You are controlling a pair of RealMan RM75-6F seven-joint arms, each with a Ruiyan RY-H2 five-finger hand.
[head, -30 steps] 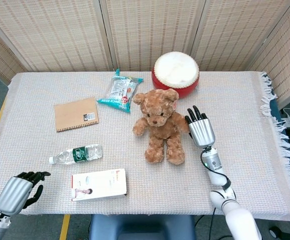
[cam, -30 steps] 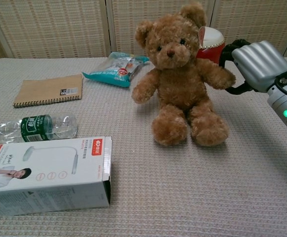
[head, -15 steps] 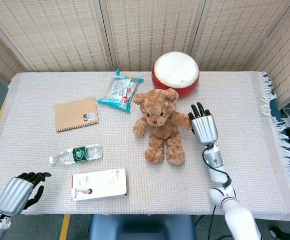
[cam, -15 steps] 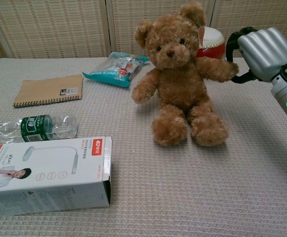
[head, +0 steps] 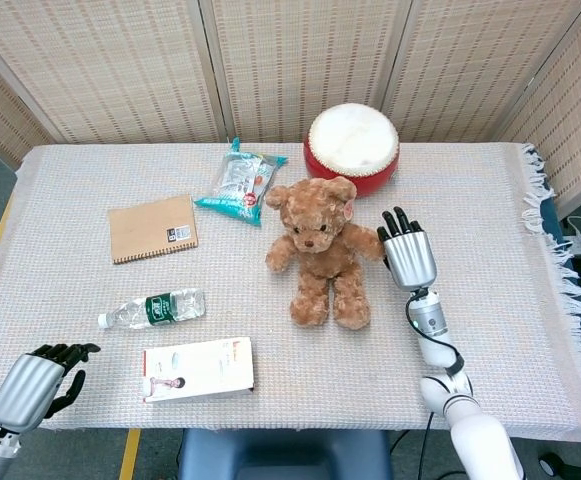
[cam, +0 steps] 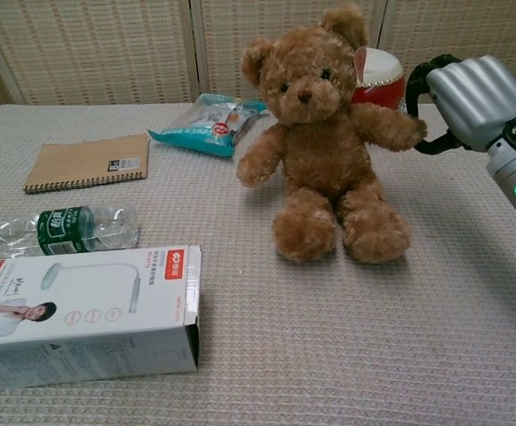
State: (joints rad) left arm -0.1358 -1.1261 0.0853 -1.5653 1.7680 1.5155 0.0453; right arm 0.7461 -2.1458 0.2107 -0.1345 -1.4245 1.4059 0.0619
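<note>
My right hand (head: 408,257) has its dark fingers curled around the outstretched paw of the fluffy brown teddy bear (head: 317,252), which sits upright on the woven cloth-covered table (head: 490,330) just in front of the red drum with a white skin (head: 352,146). In the chest view that hand (cam: 473,99) sits higher and further out than it did a second ago, and the bear's arm has come up with it, only a little, stretched sideways as before; since half a second ago it has hardly shifted. I judge that the grip on the paw is taking, though the bear's body has not left the cloth. My left hand (head: 32,384) hangs at the table's near edge as before, fingers loosely bent on nothing, near the white cardboard lamp box (head: 197,367) and the clear plastic water bottle with a green label (head: 153,308).
</note>
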